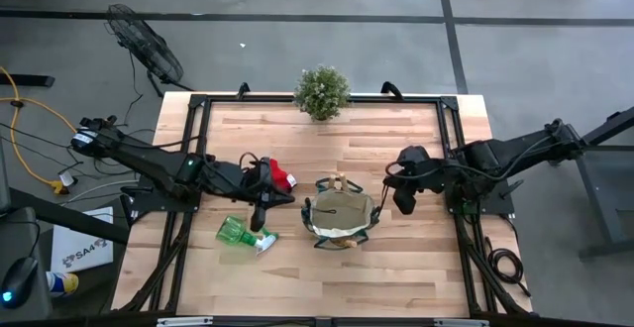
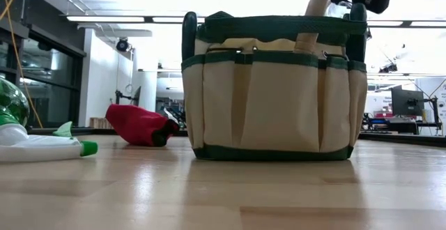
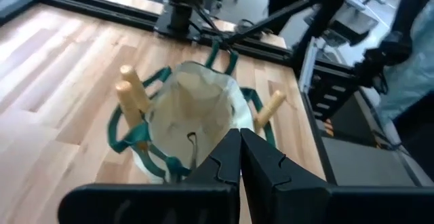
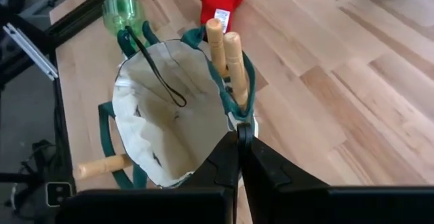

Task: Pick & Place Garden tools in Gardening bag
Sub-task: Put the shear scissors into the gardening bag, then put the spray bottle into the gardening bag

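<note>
The gardening bag [image 1: 342, 214] stands upright on its base at mid-table, its mouth open; it also shows in the low view [image 2: 272, 83]. Wooden tool handles [image 4: 227, 51] stick up from its pockets, two side by side and another [image 3: 271, 107] on the opposite side. A red glove [image 1: 283, 176] lies flat on the table to the bag's far left, and a green spray bottle [image 1: 243, 233] lies on its side to its near left. My left gripper [image 3: 239, 159] hovers shut to the left of the bag, above the table. My right gripper [image 4: 239, 142] hovers shut to its right.
A bushy potted plant [image 1: 322, 91] stands at the table's far edge, in the middle. Bare wooden tabletop [image 1: 416, 268] lies in front of the bag and toward the right. A black frame rail [image 1: 451, 139] runs along the table's edges.
</note>
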Robot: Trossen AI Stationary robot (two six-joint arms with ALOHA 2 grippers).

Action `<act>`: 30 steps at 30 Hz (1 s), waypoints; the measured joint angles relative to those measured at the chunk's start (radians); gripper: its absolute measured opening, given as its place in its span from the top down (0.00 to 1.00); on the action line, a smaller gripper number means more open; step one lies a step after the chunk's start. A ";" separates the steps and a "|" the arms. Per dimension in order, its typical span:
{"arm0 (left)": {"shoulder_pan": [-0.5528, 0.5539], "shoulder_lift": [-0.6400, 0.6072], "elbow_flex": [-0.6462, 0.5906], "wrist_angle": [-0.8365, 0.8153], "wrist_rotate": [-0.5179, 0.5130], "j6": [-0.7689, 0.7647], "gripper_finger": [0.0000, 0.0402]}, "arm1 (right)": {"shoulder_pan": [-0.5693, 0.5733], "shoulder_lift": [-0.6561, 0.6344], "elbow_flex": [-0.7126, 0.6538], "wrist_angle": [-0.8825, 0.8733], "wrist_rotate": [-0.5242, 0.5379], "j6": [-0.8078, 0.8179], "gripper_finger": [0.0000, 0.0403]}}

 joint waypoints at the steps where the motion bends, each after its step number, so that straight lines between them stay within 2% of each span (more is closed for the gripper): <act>1: 0.000 0.000 0.000 -0.007 0.007 0.000 0.99 | 0.000 0.000 0.000 -0.001 -0.004 0.010 0.98; 5: 0.000 0.000 0.000 -0.031 0.011 0.000 0.98 | 0.000 0.000 0.000 0.001 -0.009 0.056 0.92; 11: 0.000 0.000 0.000 -0.054 0.060 0.000 0.94 | 0.000 0.000 0.000 0.010 -0.008 0.118 0.72; 17: 0.000 -0.039 0.000 -0.170 0.082 0.000 0.90 | 0.000 0.000 0.000 0.038 -0.007 0.120 0.55; 21: 0.000 -0.082 0.000 -0.244 0.089 0.000 0.89 | -0.001 0.000 0.000 0.042 -0.005 0.121 0.51; 25: 0.000 -0.113 0.001 -0.326 0.117 0.000 0.89 | 0.000 0.000 0.000 0.041 -0.010 0.139 0.51; 30: 0.000 -0.110 0.001 -0.432 0.191 0.051 0.88 | 0.000 0.000 0.000 0.040 -0.010 0.138 0.51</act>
